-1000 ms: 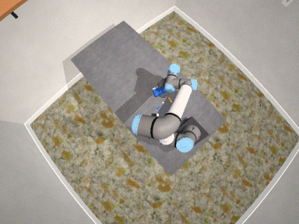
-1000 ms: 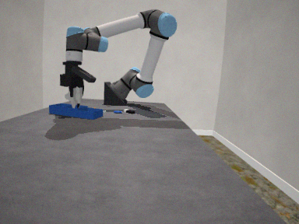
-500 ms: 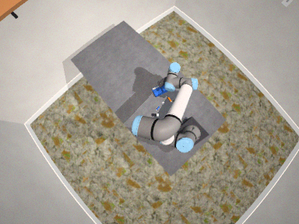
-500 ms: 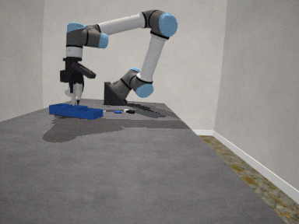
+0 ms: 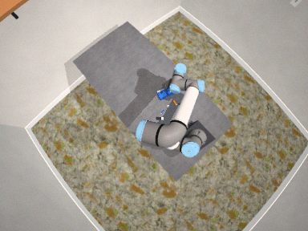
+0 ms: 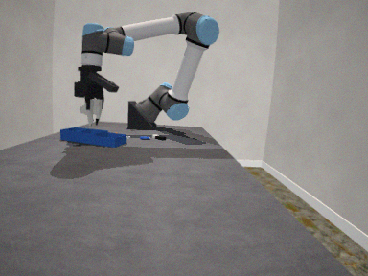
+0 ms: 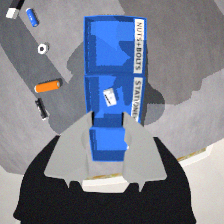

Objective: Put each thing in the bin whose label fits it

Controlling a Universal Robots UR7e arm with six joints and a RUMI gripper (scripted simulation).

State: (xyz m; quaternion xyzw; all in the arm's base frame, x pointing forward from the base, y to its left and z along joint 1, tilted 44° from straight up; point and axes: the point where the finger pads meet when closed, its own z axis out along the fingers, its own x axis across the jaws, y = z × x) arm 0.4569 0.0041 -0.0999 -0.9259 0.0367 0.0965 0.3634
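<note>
A long blue bin [image 7: 112, 85] with three compartments lies on the grey table; it also shows in the overhead view [image 5: 164, 94] and the side view [image 6: 93, 137]. Its far compartment is labelled NUTS+BOLTS, the middle one STATIONERY. A small white piece [image 7: 109, 96] lies in the middle compartment. My gripper [image 7: 108, 112] hangs above the bin's near end, fingers apart with nothing between them; in the side view it [image 6: 96, 117] stands clear above the bin.
Left of the bin on the table lie an orange cylinder [image 7: 47, 87], a small nut [image 7: 42, 48], a blue cylinder [image 7: 32, 16], a black stick [image 7: 41, 108] and a white and black piece [image 7: 12, 11]. The arm's base [image 6: 139, 117] stands behind them.
</note>
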